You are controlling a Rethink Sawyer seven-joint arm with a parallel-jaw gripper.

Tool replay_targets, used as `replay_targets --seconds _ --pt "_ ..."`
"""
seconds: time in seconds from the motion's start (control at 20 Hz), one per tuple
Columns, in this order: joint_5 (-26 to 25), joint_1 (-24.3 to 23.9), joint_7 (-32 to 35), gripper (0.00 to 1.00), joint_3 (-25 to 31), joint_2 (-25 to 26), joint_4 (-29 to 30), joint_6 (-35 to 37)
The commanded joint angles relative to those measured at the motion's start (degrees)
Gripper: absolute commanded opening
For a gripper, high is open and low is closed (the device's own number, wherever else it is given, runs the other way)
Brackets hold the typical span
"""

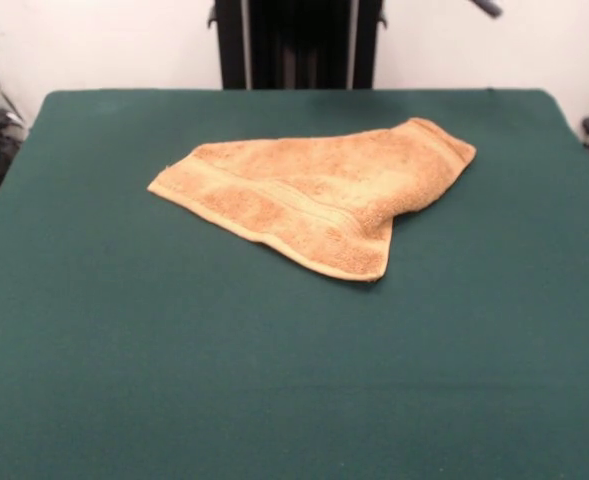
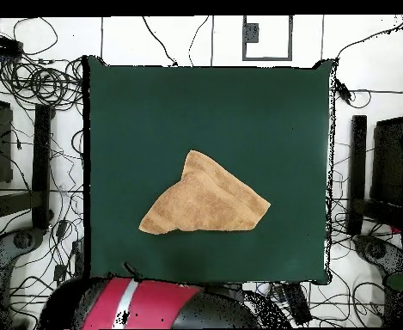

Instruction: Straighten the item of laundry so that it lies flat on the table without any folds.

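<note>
The orange-tan terry towel [image 1: 314, 195] lies on the dark green table [image 1: 274, 380], a little toward the robot's side of the middle. It is folded over on itself into a rough triangle, with a woven band stripe along its near edge. In the overhead view the towel [image 2: 206, 199] shows as a triangle with one point up. Only a dark fingertip of the gripper shows in each view; the robot's red and black base [image 2: 144, 305] shows at the bottom of the overhead view.
The black pedestal [image 1: 296, 45] stands behind the table's far edge. Cables and equipment [image 2: 33, 129] lie on the floor around both sides of the table.
</note>
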Motion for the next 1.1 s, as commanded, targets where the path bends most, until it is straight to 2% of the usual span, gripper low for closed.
replay_targets --seconds 0.05,0.2,0.35,0.55,0.75,0.8,0.85,0.9,1.05,1.1 --pt "15.5 4.8 -22.8 1.00 -15.7 -6.1 5.8 -6.2" --pt "16.7 5.8 -20.5 1.00 -18.0 -7.2 6.4 -5.8" --pt "15.0 6.2 -18.7 1.00 -20.7 -9.2 6.1 -4.9" --pt "16.9 7.3 -17.0 1.00 -23.9 -10.8 7.1 -5.0" --pt "23.0 6.1 -18.2 1.00 -21.2 1.5 5.8 -14.9" --pt "26.7 5.5 -19.3 1.00 -19.7 7.8 4.5 -20.3" --pt "27.7 5.5 -19.0 1.00 -18.8 10.8 3.4 -21.4" --pt "28.0 5.4 -17.5 1.00 -17.2 15.3 1.1 -20.2" --pt "26.9 6.6 -13.4 1.00 -16.1 21.6 -2.9 -13.6" --pt "29.2 6.8 -13.6 1.00 -15.9 24.9 -3.7 -15.5"
